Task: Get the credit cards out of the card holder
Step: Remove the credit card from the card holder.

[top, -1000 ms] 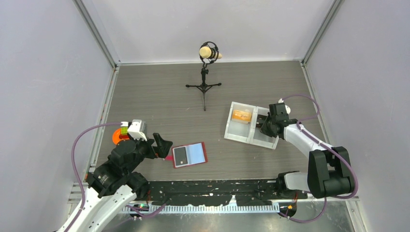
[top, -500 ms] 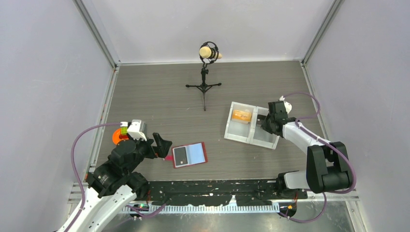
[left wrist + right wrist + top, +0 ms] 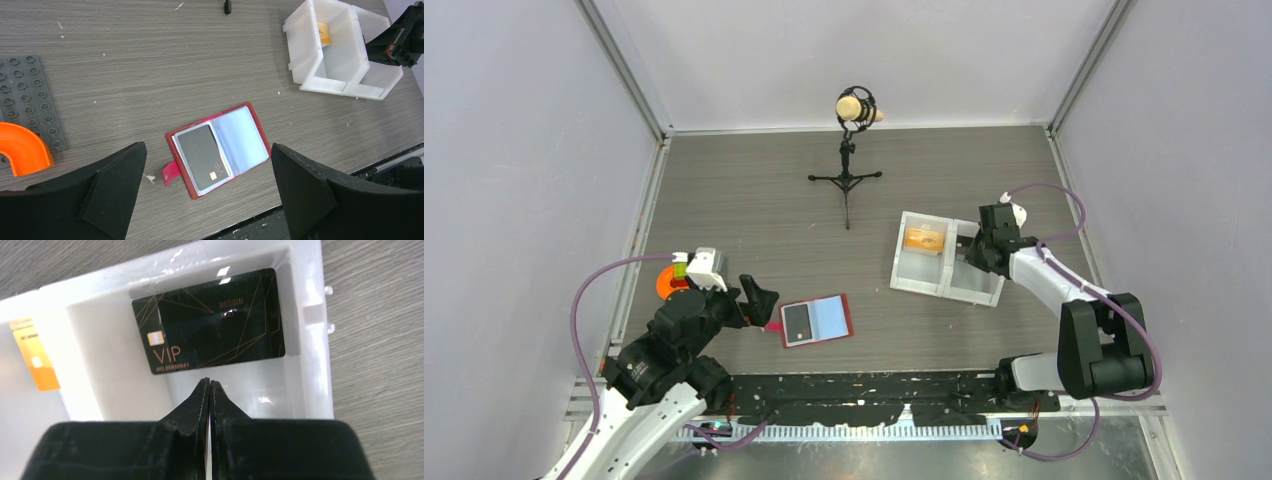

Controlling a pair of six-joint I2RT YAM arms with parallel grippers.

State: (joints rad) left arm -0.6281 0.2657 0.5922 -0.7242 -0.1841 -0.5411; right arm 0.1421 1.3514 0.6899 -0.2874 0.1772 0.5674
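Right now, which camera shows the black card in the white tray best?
Right wrist view: the black card lies close up in the white tray, VIP lettering readable. Top and left wrist views show the tray but not that card.

I read "VIP" in gold on the black card [image 3: 210, 320] lying in the white tray [image 3: 314, 355], above a "NO." line whose digits are small but legible. "VIP" also marks the dark grey card [image 3: 200, 152] in the card holder [image 3: 171, 173].

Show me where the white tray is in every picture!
Top external: the white tray sits right of centre.
Left wrist: top right corner.
Right wrist: it fills most of the picture.
Shared landmark: the orange card in one compartment.
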